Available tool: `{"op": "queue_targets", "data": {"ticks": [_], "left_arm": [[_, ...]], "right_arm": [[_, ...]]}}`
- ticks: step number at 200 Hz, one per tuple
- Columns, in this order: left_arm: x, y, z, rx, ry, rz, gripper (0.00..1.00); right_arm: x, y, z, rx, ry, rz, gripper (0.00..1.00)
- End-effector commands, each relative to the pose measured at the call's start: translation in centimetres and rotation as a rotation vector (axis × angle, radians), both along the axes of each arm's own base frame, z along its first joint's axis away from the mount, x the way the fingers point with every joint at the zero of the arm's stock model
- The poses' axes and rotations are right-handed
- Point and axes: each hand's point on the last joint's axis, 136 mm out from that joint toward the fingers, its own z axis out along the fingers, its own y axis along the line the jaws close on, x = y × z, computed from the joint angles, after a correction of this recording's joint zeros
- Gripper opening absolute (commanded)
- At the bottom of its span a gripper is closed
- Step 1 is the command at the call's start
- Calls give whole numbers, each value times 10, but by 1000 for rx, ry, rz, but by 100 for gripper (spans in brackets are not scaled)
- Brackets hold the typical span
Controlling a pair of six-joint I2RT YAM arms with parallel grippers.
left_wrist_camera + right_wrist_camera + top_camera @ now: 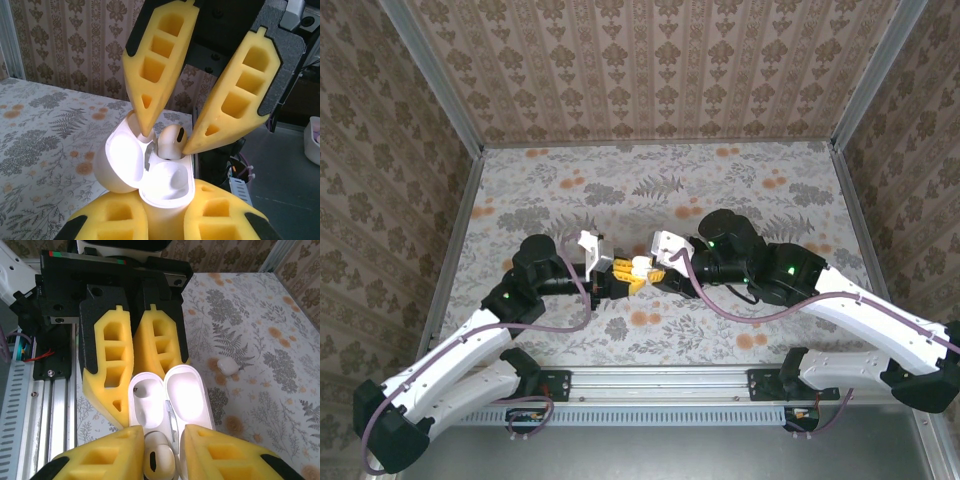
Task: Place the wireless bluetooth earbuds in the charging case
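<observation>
Glossy, smooth white plastic charging case point(165, 184), equally glossy white earbud point(169, 142), matt yellow gripper fingers point(160, 60) with black backing, ribbed bare-metal rail point(50, 405), matt floral-printed table point(45, 130)

Overhead wide; wrist views close (sharing case point(170, 186)).

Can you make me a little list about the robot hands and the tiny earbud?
left gripper: jaws shut on the charging case, holding it up off the table
lid: swung open, the hollow inside showing
earbud: standing at the case's opening, rounded head sticking up
right gripper: jaws on either side of the earbud; cannot tell whether they pinch it
small white bit: lying on the table, apart from the case, maybe the second earbud
</observation>
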Motion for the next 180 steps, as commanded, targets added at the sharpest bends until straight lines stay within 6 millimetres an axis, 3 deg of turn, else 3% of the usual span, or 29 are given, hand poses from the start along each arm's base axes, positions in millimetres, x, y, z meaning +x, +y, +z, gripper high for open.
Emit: {"op": "queue_targets", "data": {"ticks": [1,45,90,131,180], "left_arm": [[3,1,23,-77,-69,22,0],[7,1,18,-68,-63,44,0],[10,2,17,-65,-59,66,0],[13,4,15,-65,-56,91,0],[19,7,13,-58,-44,131,0]], "right_arm": [[-13,3,-18,-29,86,32,30],[-8,5,11,90,127,-6,35],[-1,0,41,203,200,-64,49],[11,-9,64,302,267,-152,52],[27,-22,69,332,320,-277,51]]}}
